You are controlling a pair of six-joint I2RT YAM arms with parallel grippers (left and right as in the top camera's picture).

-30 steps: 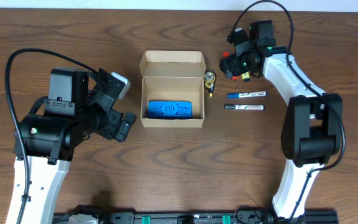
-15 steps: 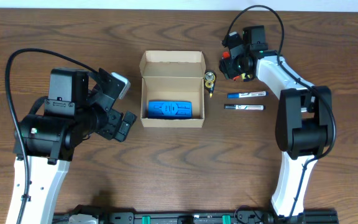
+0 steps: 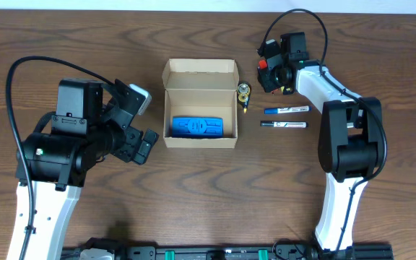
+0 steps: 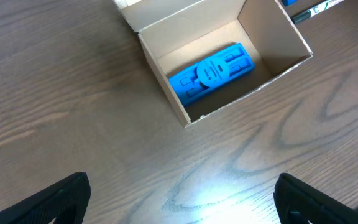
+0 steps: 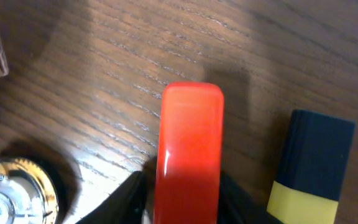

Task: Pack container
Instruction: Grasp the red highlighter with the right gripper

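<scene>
The container [image 3: 166, 108] is a tan cardboard box with its flap lid folded back, standing open at the table's middle; a blue block [image 3: 199, 126] lies inside. My left wrist view shows the container [image 4: 160, 68] and the blue block [image 4: 211, 70] ahead. My left gripper [image 3: 144, 121] hovers left of the box, open and holding nothing [image 4: 182, 202]. My right gripper [image 3: 269, 74] is right of the box at the far side, its jaws closing around a red marker [image 5: 190, 143].
A black and yellow marker [image 5: 312, 162] lies just right of the red one. A gold round object [image 3: 244, 90] sits beside the box's right wall. Two pens, one blue-capped [image 3: 287, 110] and one dark-capped [image 3: 284, 124], lie side by side further right.
My right arm has lowered toward the table, and its jaws are closing around the red marker. The left arm has not moved.
</scene>
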